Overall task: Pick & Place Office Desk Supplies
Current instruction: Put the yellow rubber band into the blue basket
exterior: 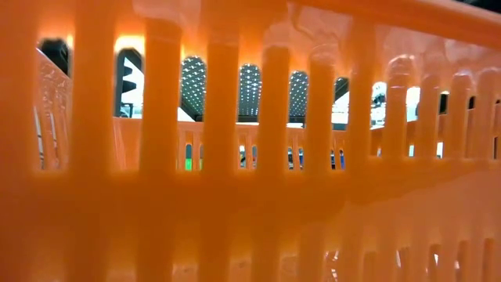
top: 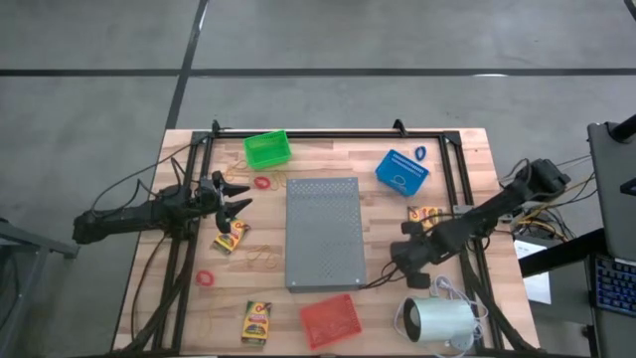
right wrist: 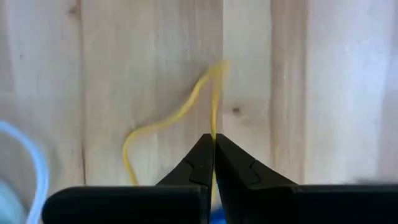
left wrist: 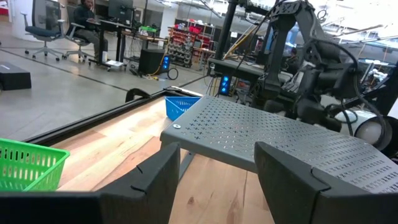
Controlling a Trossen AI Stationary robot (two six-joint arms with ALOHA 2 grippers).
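A thin tan rubber band [right wrist: 186, 106] is lying on the wooden table [top: 467, 174] near the white cord [right wrist: 34, 162], and I am pinching it between the closed fingers of my right gripper [right wrist: 214, 146]. My left gripper [top: 237, 197] is held level and open beside the grey slab [top: 323, 231], high above and a bit behind a crayon box [top: 230, 238].

— What sits mid-table?
— A perforated slab [top: 323, 232]. Left of it lie a crayon box [top: 231, 237] and rubber rings [top: 262, 183], with a basket [top: 266, 149] behind them.
— And right?
— Another basket [top: 401, 171] at the back and a cylinder [top: 441, 320] at the front. A third basket [top: 329, 318] stands before the slab, and a second crayon box [top: 256, 321] lies left of that basket.
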